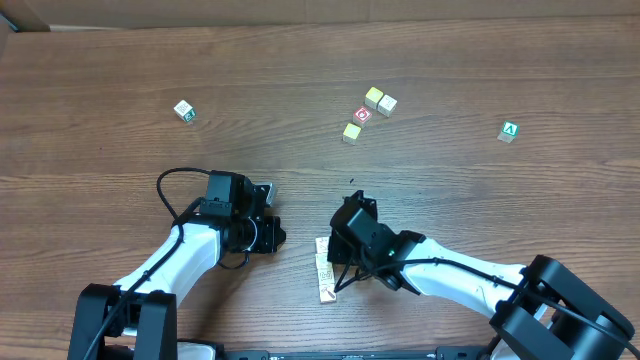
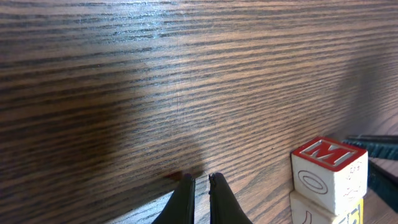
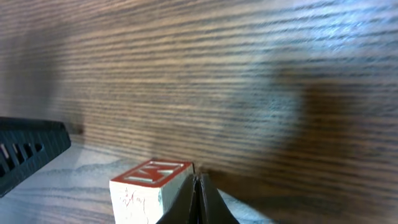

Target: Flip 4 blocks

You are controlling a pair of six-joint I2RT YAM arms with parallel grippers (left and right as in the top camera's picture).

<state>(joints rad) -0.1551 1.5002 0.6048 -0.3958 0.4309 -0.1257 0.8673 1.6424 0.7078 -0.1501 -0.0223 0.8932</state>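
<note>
The table point(image 1: 100, 70) is dark brown, with a fine straight wood grain and a soft sheen. Most of the task's cubes lie on its far half, well apart from both arms. A lone block point(image 1: 183, 110), white-topped with a green mark, sits toward the far left corner. Near the middle of the far edge a pair of blocks point(image 1: 386, 104) touch, one yellowish and one cream. A pale yellow block point(image 1: 351, 131) lies just nearward of them. Between it and the pair is a red-faced cube point(image 1: 362, 115) bearing a white ring. A green cube point(image 1: 509, 131) printed with a white "A" sits alone toward the far right.

Close to the near edge, at mid-width between the arms, lies a pale strip of cubes point(image 1: 324, 268). The overhead view shows that they are laid in a row. In the left wrist view a square-edged M cube point(image 2: 323, 168) has a red far side with a white "M" and a cream top with an outlined oval. It lies in a row with a second cube point(image 2: 317, 210) that has a yellow side.

The left end effector point(image 2: 200, 180) is narrowed to a sliver between tapered black fingers and holds nothing. The right end effector point(image 3: 198, 186) has its fingers pressed together, empty, just beside the red-sided cube. Whether it touches the cube cannot be told.
</note>
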